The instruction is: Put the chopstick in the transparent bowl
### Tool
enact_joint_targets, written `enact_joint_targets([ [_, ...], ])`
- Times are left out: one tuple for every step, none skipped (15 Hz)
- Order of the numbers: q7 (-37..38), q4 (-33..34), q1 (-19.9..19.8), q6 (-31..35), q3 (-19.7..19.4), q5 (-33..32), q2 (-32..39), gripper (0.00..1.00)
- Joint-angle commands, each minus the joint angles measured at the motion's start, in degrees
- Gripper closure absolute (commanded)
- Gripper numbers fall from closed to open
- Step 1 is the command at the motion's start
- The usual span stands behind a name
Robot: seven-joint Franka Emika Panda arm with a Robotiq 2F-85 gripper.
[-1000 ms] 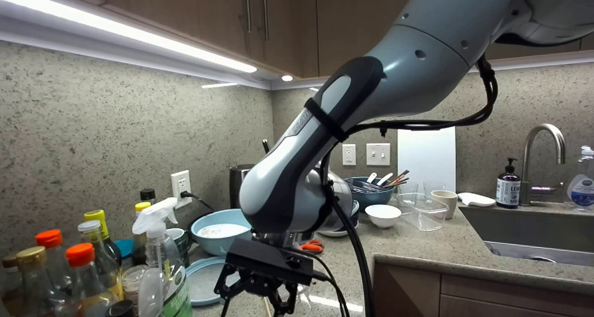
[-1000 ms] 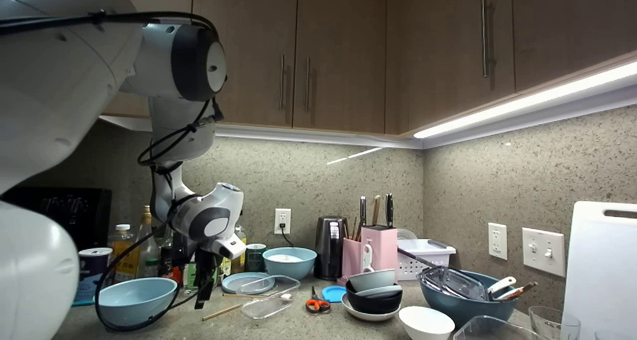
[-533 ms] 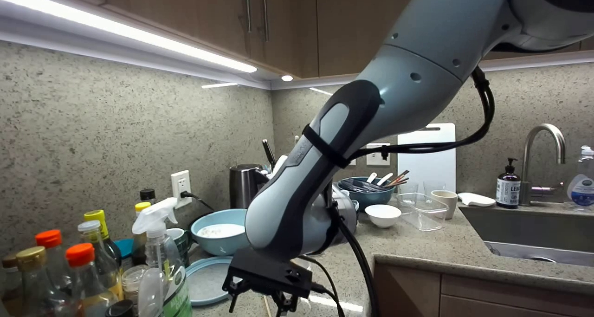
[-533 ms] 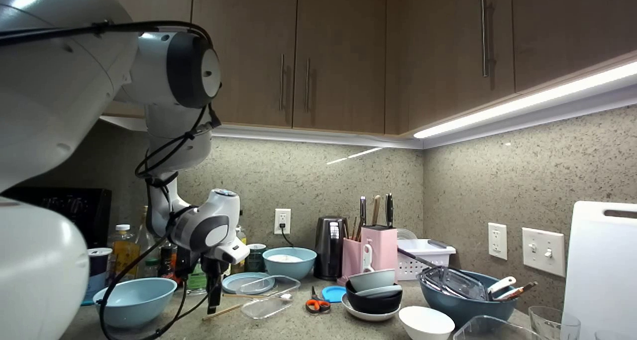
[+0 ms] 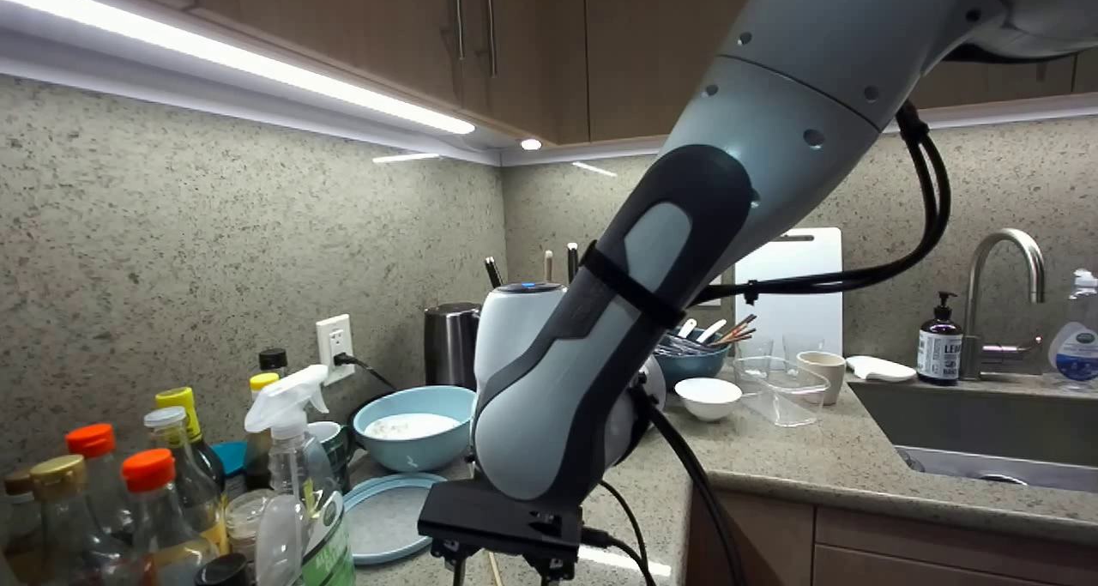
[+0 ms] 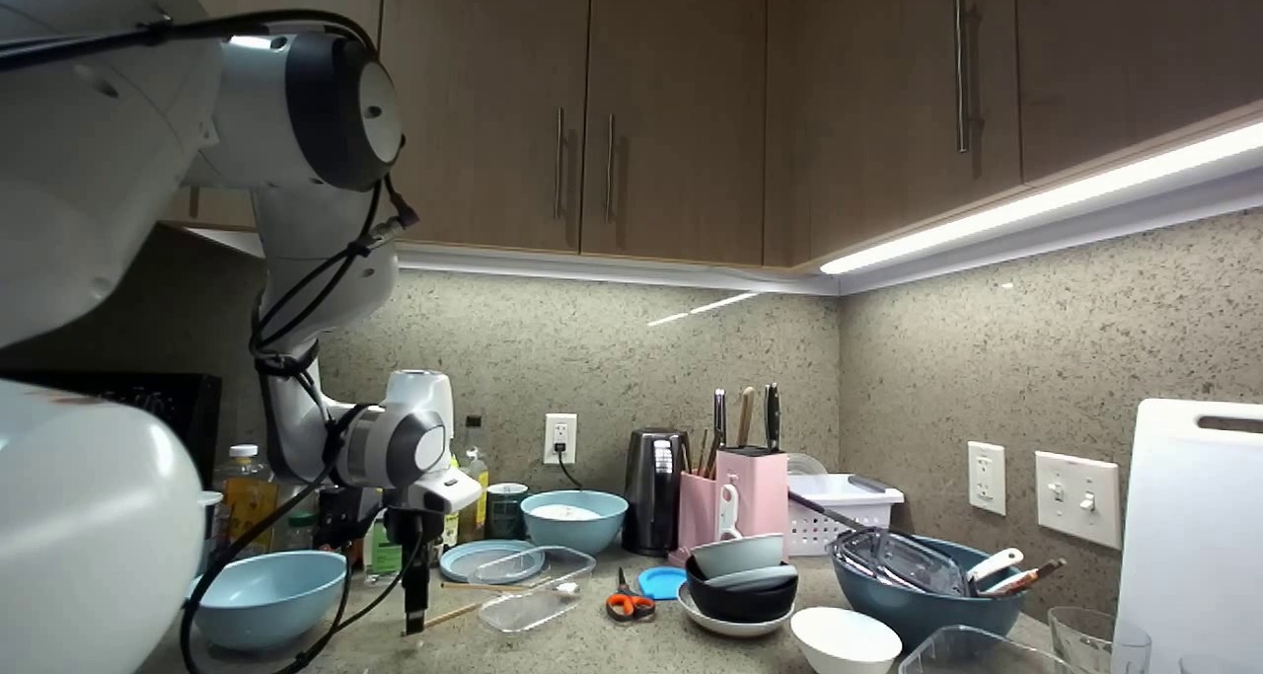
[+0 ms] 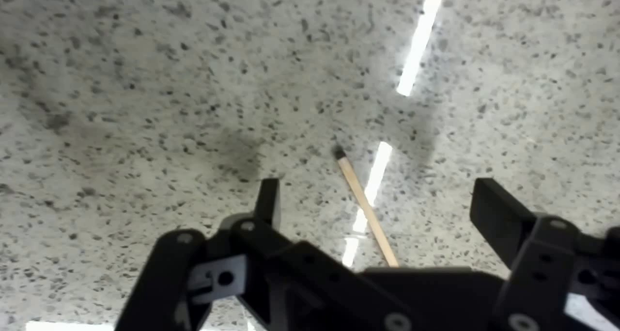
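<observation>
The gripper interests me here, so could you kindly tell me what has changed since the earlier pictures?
The gripper has come down toward the counter in both exterior views. Nothing was taken hold of or let go: it is open, and the chopstick still lies on the counter below. The scissors and white bowl stayed put.

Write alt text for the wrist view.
A pale wooden chopstick with a dark tip lies on a speckled countertop, seen between the parted fingers of the open end effector, touching neither. Bright light streaks reflect nearby.
</observation>
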Motion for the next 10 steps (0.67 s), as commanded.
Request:
enact_joint_targets([
  [-1.00,1.12,-5.63,-10.47,4.34,-0.74,-1.45,0.00],
  [-1.72,1.94,-7.20,-12.91,5.47,-0.08,-1.13,0.00],
  [-2.24,2.66,-8.61,-15.03,6.44,0.25,-0.89,0.00],
  [-2.78,3.08,-9.96,-16.44,7.29,0.57,-0.80,0.03],
  [-3.43,3.36,-11.25,-17.65,8.08,0.94,-0.83,0.26],
  [-4.35,3.57,-12.54,-18.81,8.92,1.52,-0.98,0.28],
  [-4.95,3.73,-13.43,-19.39,9.45,1.69,-1.05,0.03],
  [-4.89,3.35,-13.73,-18.37,9.66,1.56,-1.40,0.05],
  [-5.47,3.10,-14.42,-18.03,10.47,2.27,-1.76,0.01],
  [-2.64,4.04,-13.25,-17.40,9.16,0.06,-0.17,0.04],
])
